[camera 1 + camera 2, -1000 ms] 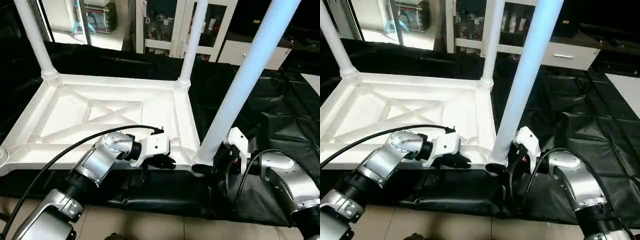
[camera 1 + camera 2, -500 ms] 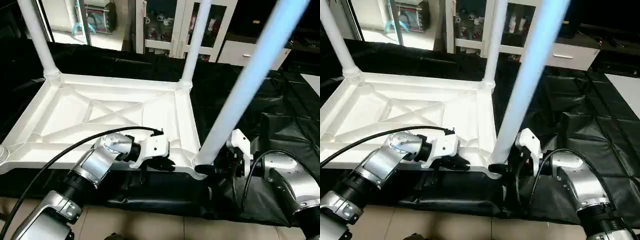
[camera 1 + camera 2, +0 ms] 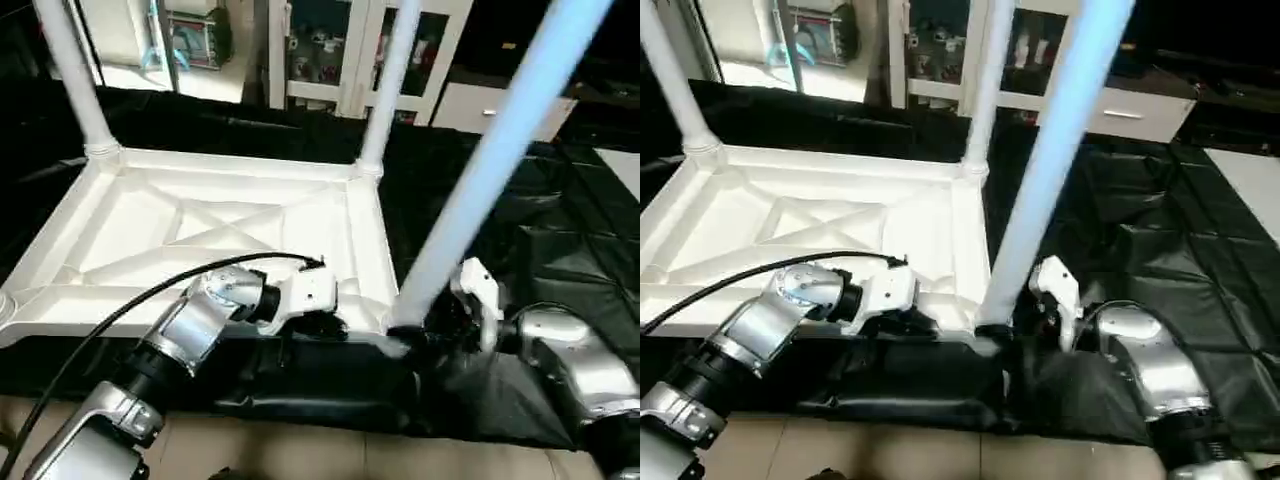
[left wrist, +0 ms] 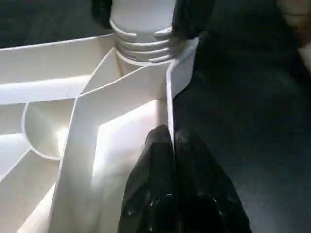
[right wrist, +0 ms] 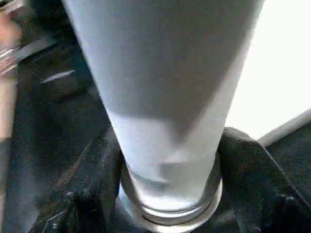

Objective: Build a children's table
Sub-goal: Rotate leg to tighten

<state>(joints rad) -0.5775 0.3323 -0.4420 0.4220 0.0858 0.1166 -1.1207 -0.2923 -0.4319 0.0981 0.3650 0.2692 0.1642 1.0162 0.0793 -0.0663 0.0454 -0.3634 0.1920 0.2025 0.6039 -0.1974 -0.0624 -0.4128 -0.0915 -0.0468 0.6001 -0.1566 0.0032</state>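
**Grippers pinch near rim and clasp near-right leg**

The left gripper (image 4: 171, 145) is closed thin on the near rim of the top (image 3: 200, 235), one black finger on each side of the upright wall, as the left wrist view shows. From the head views it sits at the near edge, a little left of the near-right corner, with its silver forearm (image 3: 185, 335) and a black cable (image 3: 110, 320) reaching in from the near left.

The right gripper (image 5: 170, 194) holds the base of the near-right leg (image 3: 480, 170), a black finger (image 5: 92, 189) on either side of the tube just above its ringed collar. That leg rises from the near-right corner socket and leans up to the right, out of the picture's top. In the left wrist view the same leg's ribbed base (image 4: 143, 41) stands in the corner socket, with black fingers beside it.

The top lies upside down on a black sheet (image 3: 560, 230), ribs showing in an X. Three more legs stand in it: one at the far-left corner (image 3: 70, 80) and one at the far-right corner (image 3: 385, 90), both close to upright. The ringed base of the third shows at the near-left corner.

Beyond the sheet stand cabinets (image 3: 310, 50) with glass doors.
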